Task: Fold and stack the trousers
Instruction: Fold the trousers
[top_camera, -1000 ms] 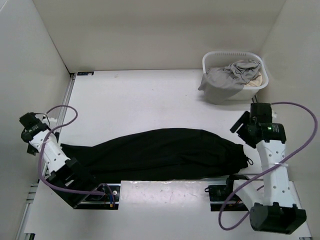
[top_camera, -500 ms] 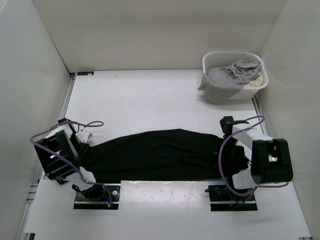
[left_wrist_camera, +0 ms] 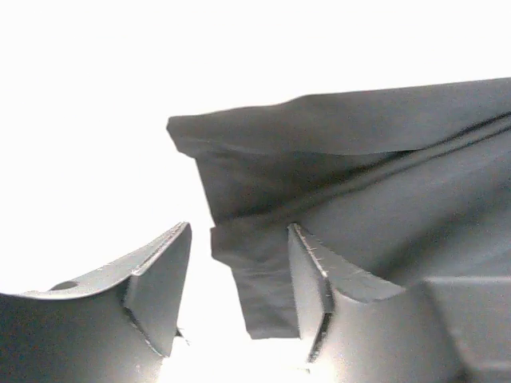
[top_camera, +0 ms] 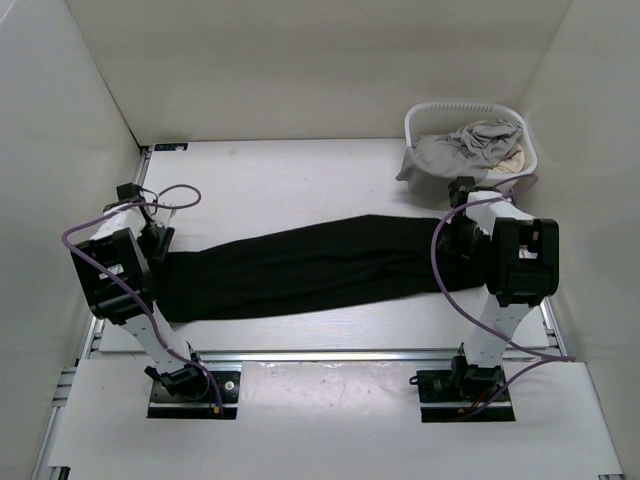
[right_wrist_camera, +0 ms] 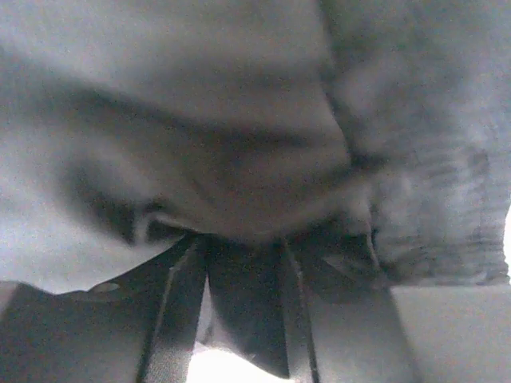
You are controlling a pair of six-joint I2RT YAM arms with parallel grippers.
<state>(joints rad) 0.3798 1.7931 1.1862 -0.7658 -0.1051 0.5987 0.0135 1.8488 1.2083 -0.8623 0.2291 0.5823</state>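
1. The trousers (top_camera: 300, 270) lie long, left to right, across the worktop (top_camera: 300, 180), between my arms.
2. My left claw (left_wrist_camera: 239, 231) sits half open around their left end; I cannot tell if it pinches.
3. My right claw (right_wrist_camera: 242, 271) is partly open at their right end.

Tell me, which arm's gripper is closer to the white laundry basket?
Right. The right gripper is at the end of the trousers just short of the basket; the left gripper is at their other end, far off.
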